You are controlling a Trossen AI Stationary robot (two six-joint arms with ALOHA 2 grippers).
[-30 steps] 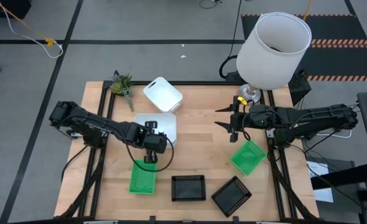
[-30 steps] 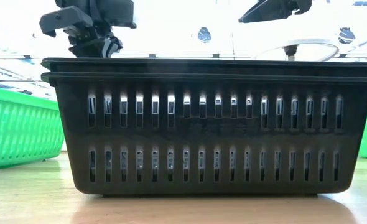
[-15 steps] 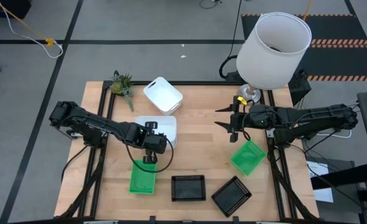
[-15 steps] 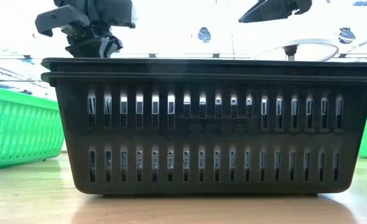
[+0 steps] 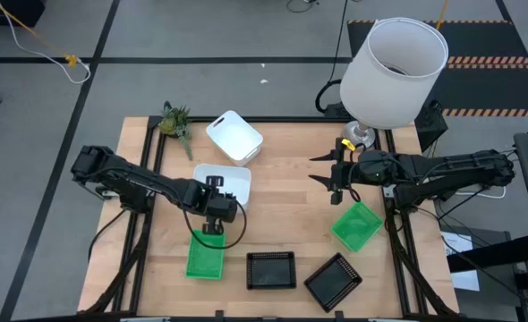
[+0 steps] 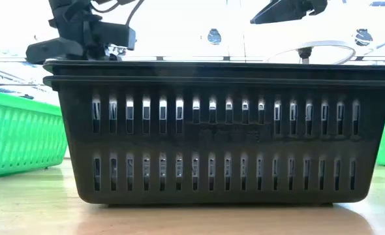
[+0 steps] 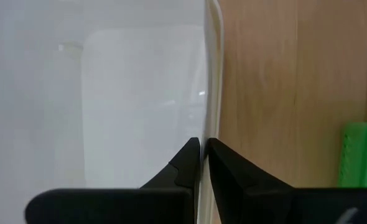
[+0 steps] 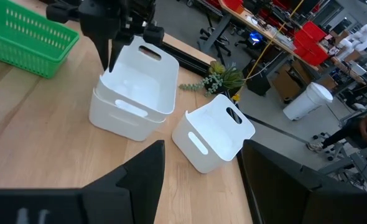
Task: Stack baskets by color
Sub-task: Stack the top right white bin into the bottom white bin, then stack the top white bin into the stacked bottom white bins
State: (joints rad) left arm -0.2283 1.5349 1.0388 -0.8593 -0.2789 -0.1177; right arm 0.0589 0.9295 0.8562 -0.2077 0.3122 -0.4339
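White rounded plastic basket pair (image 8: 134,93), nested, on the wooden table (image 5: 291,188) mid-left; rim pinched between left gripper (image 7: 202,152) fingers. Third white basket (image 5: 234,136) just beyond, apart. Right gripper (image 5: 328,176) raised mid-right, fingers spread, empty. Green basket (image 5: 357,224) beneath it.

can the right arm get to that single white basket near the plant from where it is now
Probably yes. The right gripper hangs open over bare table, and nothing stands between it and the single white basket.

Overhead, table-level, two wrist views
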